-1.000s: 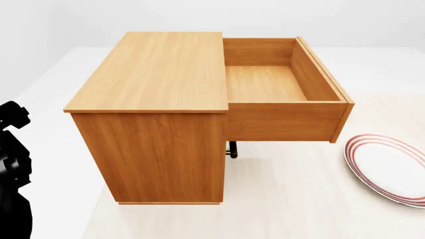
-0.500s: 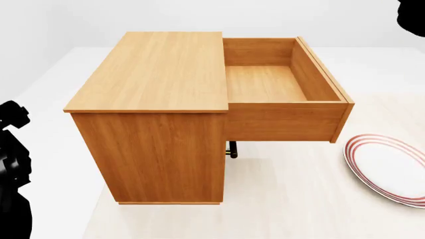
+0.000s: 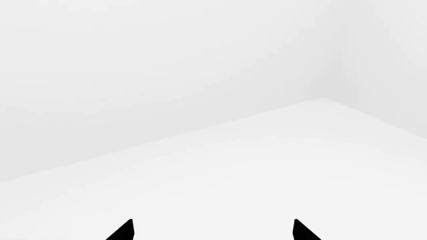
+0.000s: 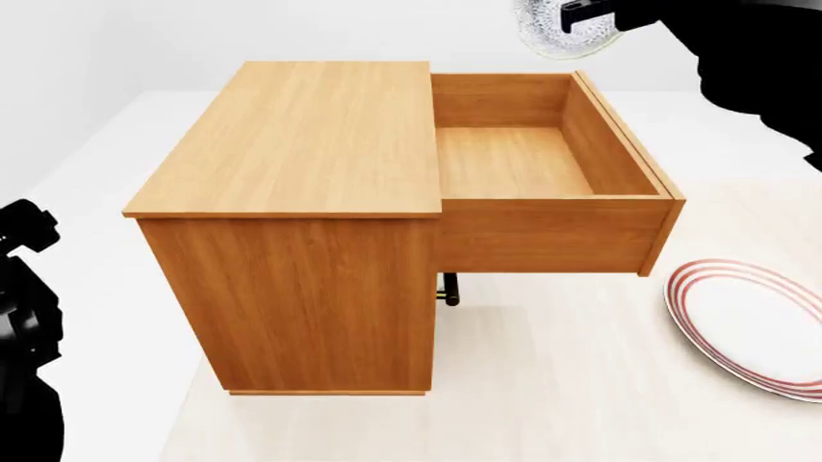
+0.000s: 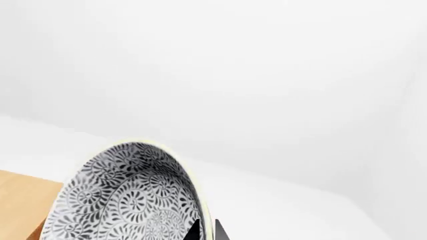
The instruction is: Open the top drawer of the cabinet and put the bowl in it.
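Patterned bowl held high above the open drawer

The right tool (image 4: 580, 12) pinches the rim of the grey swirl-patterned bowl (image 4: 555, 29), at one o'clock over the pulled-out top drawer (image 4: 540, 159). The left tool (image 3: 212, 231) stands open, empty.

Matt grained wood cabinet (image 4: 295, 192); glossy patterned bowl (image 5: 127, 200)

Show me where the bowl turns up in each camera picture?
Head view: bowl at the top edge, held by the right gripper above the open top drawer.
Right wrist view: bowl fills the lower part.
Left wrist view: not in it.
Shared landmark: the cabinet, its corner beside the bowl.
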Available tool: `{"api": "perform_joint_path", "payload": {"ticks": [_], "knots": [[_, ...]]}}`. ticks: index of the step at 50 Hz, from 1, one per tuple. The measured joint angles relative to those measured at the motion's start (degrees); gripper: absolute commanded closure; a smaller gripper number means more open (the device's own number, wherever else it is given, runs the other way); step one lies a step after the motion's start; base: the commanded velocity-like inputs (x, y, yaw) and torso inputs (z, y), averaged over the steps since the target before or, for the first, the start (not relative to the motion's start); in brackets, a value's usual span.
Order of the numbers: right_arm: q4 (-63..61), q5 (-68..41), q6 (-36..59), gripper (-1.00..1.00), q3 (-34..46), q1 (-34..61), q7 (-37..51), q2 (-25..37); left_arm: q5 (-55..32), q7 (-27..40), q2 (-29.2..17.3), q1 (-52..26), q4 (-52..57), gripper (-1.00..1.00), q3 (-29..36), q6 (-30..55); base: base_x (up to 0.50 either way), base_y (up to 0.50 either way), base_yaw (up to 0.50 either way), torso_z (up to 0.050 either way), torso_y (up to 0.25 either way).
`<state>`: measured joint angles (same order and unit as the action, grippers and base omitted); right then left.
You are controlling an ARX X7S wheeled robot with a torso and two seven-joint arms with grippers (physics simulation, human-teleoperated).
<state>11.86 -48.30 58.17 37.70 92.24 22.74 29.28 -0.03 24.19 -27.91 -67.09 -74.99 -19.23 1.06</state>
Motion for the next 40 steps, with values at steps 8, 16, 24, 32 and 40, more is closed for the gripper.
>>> {"api": "perform_joint_path", "payload": {"ticks": [8, 16, 24, 32, 40], "knots": [[-0.8, -0.1, 1.6, 1.0, 2.2, -0.1, -1.0, -0.6, 0.0, 0.0, 0.0, 0.2, 0.0, -1.0, -0.1, -0.1, 0.0, 0.0, 0.0, 0.001, 0.0], [-0.5, 0.9, 2.9, 1.0, 5.4, -0.1, -2.2, -1.7, 0.0, -0.1, 0.1, 0.4, 0.0, -1.0, -0.2, -0.2, 0.0, 0.0, 0.0, 0.0, 0.001], [1.6, 3.0, 3.1, 1.0, 9.8, -0.2, -4.3, -3.2, 0.0, -0.1, 0.1, 0.6, 0.0, -1.0, -0.4, -0.3, 0.0, 0.0, 0.0, 0.0, 0.0], [5.2, 5.0, 2.1, 1.0, 13.7, -0.4, -6.8, -5.0, 0.0, -0.1, 0.1, 0.7, 0.0, -1.0, -0.5, -0.3, 0.0, 0.0, 0.0, 0.0, 0.0], [10.1, 6.6, 0.4, 1.0, 16.0, -0.6, -9.0, -7.3, 0.0, -0.1, 0.2, 0.9, 0.0, -1.0, -0.6, -0.4, 0.0, 0.0, 0.0, 0.0, 0.001]]}}
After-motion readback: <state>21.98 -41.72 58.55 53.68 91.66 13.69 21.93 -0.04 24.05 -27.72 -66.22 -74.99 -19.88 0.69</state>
